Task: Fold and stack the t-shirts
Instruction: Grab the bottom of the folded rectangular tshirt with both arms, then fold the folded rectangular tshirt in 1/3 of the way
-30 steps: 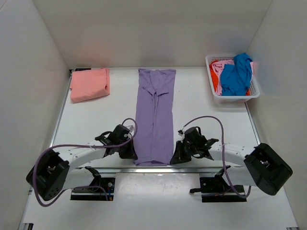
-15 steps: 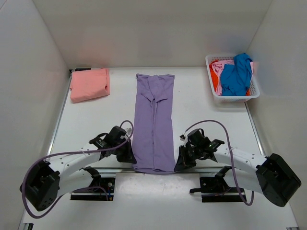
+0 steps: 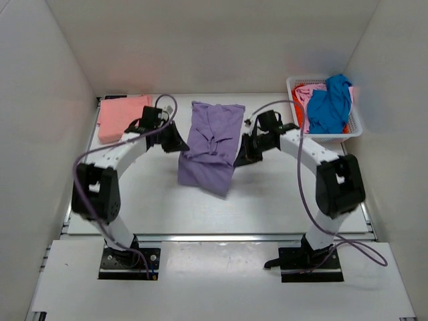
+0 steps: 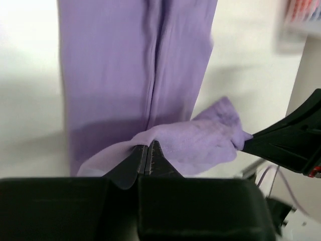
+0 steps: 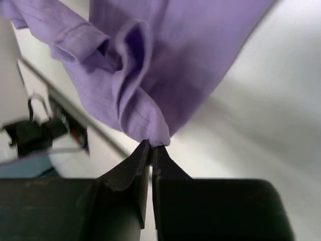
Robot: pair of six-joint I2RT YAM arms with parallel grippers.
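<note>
The lavender-purple t-shirt [image 3: 208, 147] lies at the far middle of the table, its near end lifted and carried back over itself. My left gripper [image 3: 179, 144] is shut on its left hem corner [image 4: 150, 143]. My right gripper [image 3: 239, 156] is shut on its right hem corner [image 5: 156, 138]. The shirt hangs between the two grippers, and its far part lies flat on the table. A folded salmon-pink t-shirt [image 3: 120, 116] lies at the far left. Bright blue [image 3: 329, 103], orange-red and pink t-shirts fill the basket.
The white lattice basket [image 3: 324, 137] stands at the far right corner. White walls close in the table on three sides. The arm bases are at the near edge.
Both grippers have lifted the purple shirt's near hem from the table's near edge and carried it toward the far end, folding the shirt over itself.
</note>
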